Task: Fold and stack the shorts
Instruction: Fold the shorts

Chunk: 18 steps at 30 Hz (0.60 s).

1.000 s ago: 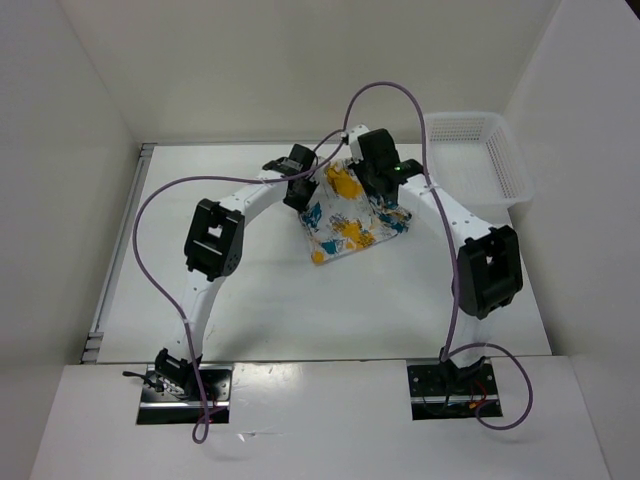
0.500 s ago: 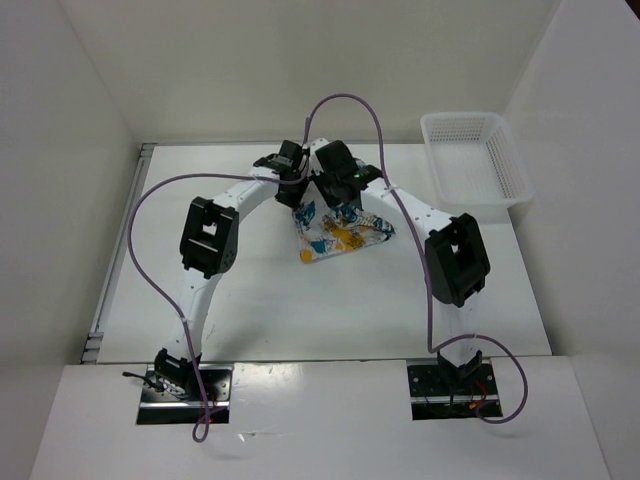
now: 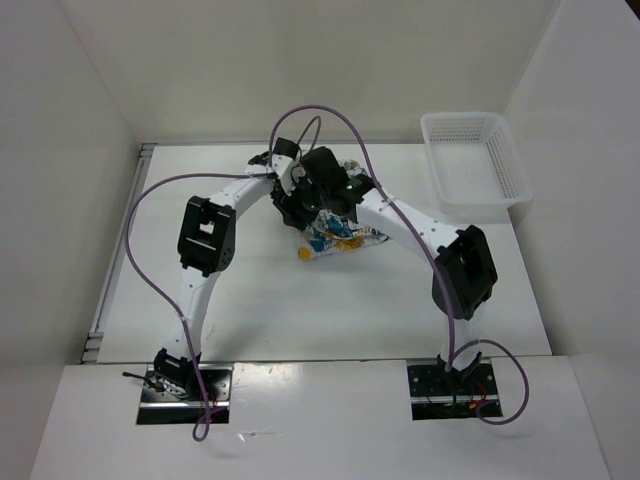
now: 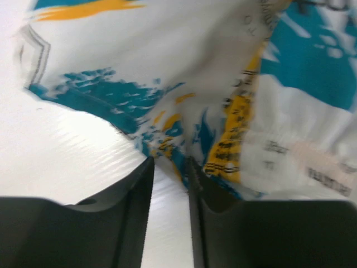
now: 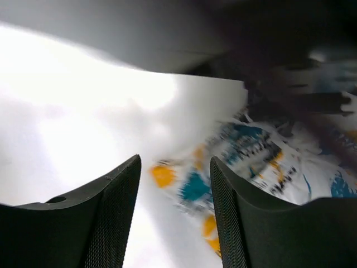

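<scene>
The shorts [image 3: 338, 240] lie bunched in a small folded heap at the table's middle back, white with teal, orange-yellow and black print. Both grippers crowd over their left upper part and hide it from above. In the left wrist view my left gripper [image 4: 170, 163] is open by a narrow gap with bare table showing through it, and the edge of the shorts [image 4: 201, 89] brushes its right fingertip [image 4: 195, 167]. My right gripper [image 5: 174, 163] stands open wider with nothing between the fingers. The shorts [image 5: 251, 159] lie well below its tips.
A white mesh basket [image 3: 478, 190] stands at the back right corner of the table [image 3: 250, 300]. White walls close in the left, back and right sides. Purple cables loop above both arms.
My right arm swung left and inward, carrying the raised fabric over onto itself into a smaller heap. Both grippers, shut on the shorts before, have opened and let go.
</scene>
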Each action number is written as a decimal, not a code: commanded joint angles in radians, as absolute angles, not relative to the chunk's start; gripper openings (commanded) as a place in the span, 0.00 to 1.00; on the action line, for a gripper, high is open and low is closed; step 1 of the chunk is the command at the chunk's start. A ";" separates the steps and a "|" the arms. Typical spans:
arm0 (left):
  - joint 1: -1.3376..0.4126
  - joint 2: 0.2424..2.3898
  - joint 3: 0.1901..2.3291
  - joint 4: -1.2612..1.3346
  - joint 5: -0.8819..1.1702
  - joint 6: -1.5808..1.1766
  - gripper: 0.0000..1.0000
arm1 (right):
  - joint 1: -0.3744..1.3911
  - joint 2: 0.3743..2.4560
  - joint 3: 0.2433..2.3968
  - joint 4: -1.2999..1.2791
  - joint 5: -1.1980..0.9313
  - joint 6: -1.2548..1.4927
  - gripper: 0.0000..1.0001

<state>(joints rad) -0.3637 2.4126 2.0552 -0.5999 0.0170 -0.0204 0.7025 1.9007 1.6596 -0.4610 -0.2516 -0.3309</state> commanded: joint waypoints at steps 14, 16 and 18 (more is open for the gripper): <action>-0.339 2.229 2.166 -0.695 -0.009 0.000 0.68 | 0.663 1.632 1.295 -0.238 -0.069 -0.419 0.51; -0.368 2.214 2.175 -0.721 0.029 0.000 0.68 | 0.632 1.644 1.261 -0.203 0.000 -0.440 0.51; -0.402 2.203 2.175 -0.732 0.051 0.000 0.69 | 0.582 1.672 1.236 -0.163 0.027 -0.449 0.51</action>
<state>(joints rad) -0.3527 2.2677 2.1395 -0.6899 -0.0124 -0.0074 0.6373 1.6745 1.2598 -0.2893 -0.0742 -0.4175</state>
